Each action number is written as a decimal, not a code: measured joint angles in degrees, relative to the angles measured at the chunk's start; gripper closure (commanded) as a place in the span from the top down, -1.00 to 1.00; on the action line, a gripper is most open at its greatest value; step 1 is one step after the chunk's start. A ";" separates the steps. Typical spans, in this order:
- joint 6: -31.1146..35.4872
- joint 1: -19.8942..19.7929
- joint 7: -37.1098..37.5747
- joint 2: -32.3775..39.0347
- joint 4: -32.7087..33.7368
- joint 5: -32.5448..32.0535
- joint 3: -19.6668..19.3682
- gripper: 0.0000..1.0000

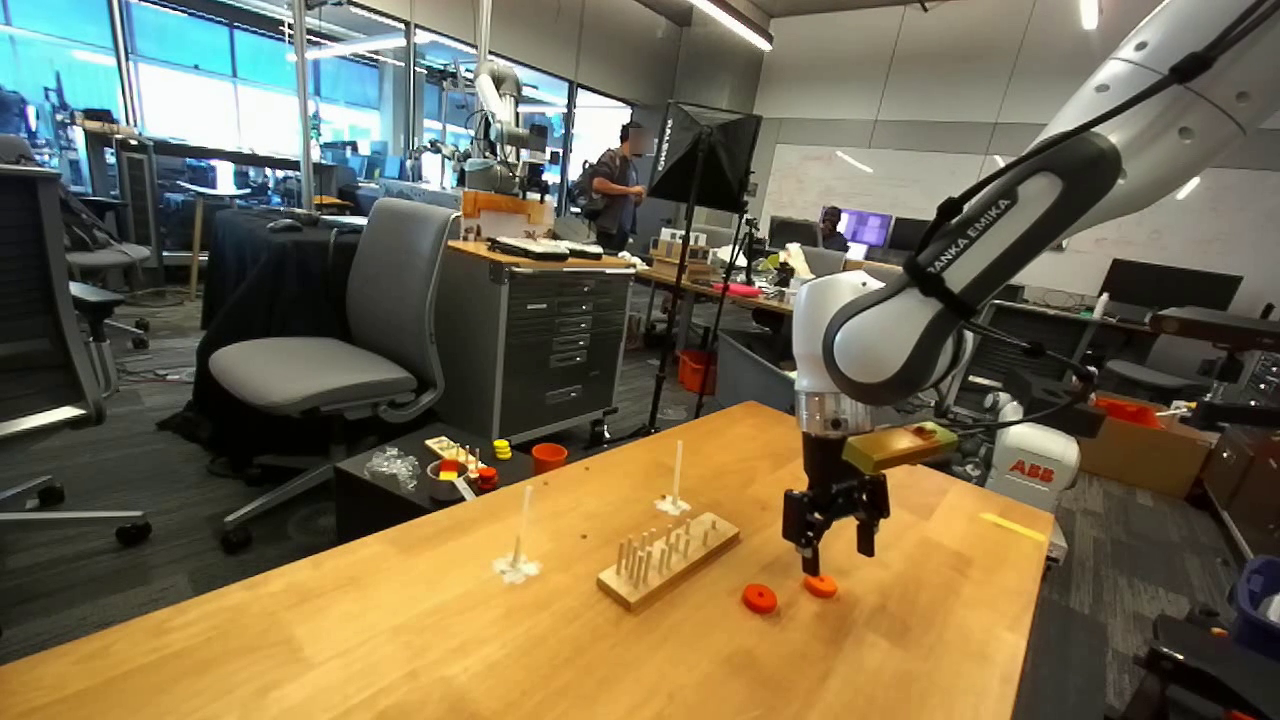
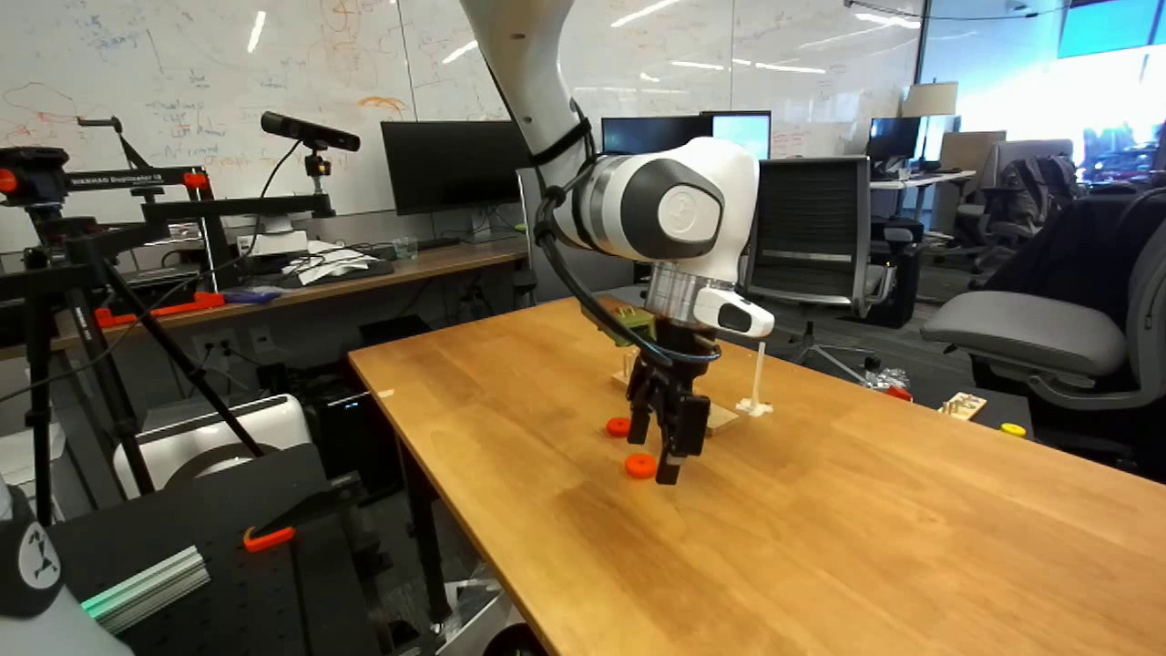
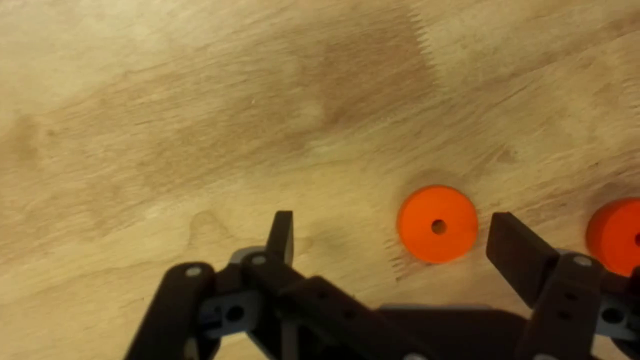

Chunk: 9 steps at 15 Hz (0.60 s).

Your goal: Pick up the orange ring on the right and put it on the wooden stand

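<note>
The orange ring (image 1: 820, 587) on the right lies flat on the table, under my gripper (image 1: 838, 562). The ring nearer the camera in an exterior view (image 2: 640, 466) appears to be the same one. In the wrist view the orange ring (image 3: 437, 224) lies between the spread fingers of my gripper (image 3: 393, 216), close to the right finger. My gripper (image 2: 653, 460) is open, empty and a little above the table. The wooden stand (image 1: 690, 565), a pale block with several short pegs, is left of the rings. Part of the wooden stand (image 2: 720, 419) is hidden behind the gripper; it is outside the wrist view.
A second, identical ring (image 1: 760, 598) lies close by; it also shows in an exterior view (image 2: 618, 426) and, cut off, in the wrist view (image 3: 616, 236). Two thin upright pegs (image 1: 522, 530) (image 1: 678, 480) stand beyond the stand on the wooden table (image 1: 400, 620).
</note>
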 measured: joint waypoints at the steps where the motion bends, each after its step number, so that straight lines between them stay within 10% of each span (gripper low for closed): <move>1: 0.36 0.23 0.00 0.10 -0.20 -0.05 0.00 1.00; 9: 4.74 0.84 -1.38 0.74 -1.58 -1.53 0.01 1.00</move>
